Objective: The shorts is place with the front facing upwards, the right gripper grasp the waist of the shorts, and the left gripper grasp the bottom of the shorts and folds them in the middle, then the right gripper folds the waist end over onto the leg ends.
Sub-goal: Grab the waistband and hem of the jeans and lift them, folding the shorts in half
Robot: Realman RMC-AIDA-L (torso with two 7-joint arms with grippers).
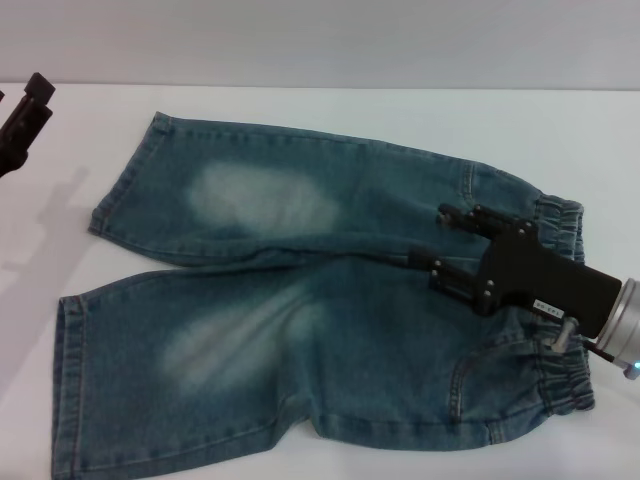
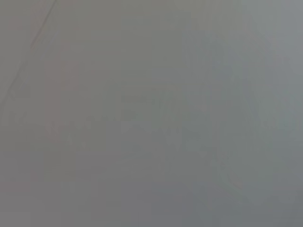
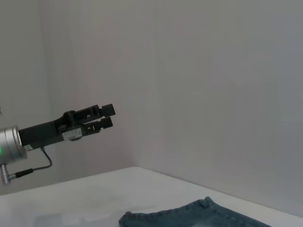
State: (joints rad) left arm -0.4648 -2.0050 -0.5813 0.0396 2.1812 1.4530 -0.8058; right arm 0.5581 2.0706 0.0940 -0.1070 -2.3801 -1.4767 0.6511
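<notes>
Lying flat and front-up on the white worktop, the shorts run lengthways, with the waist toward the right edge and the two hems toward the left edge; one leg lies nearer the far edge, the other nearer the near edge. The right gripper sits over the cloth just inside the waist, released, its prongs spread and aimed toward the hems; whether it touches the denim I cannot tell. The left gripper is up in the air over the far left corner, well apart from the shorts; it is released; its own wrist view shows only blank grey.

Judging by the look, this is soft, limp denim: light enough for one gripper, heavier than thin cloth, and not slippery or fragile; it will drape and sag from any pinch, so a single hold is likely to drag the fabric and skew it. The ruched elastic band is the thickest part and gives a good bite; a pinch at its middle seems best for the right gripper. The hems are flat and thin, so the left gripper probably needs to slide low under an edge, near where the two legs meet, to catch both layers.
</notes>
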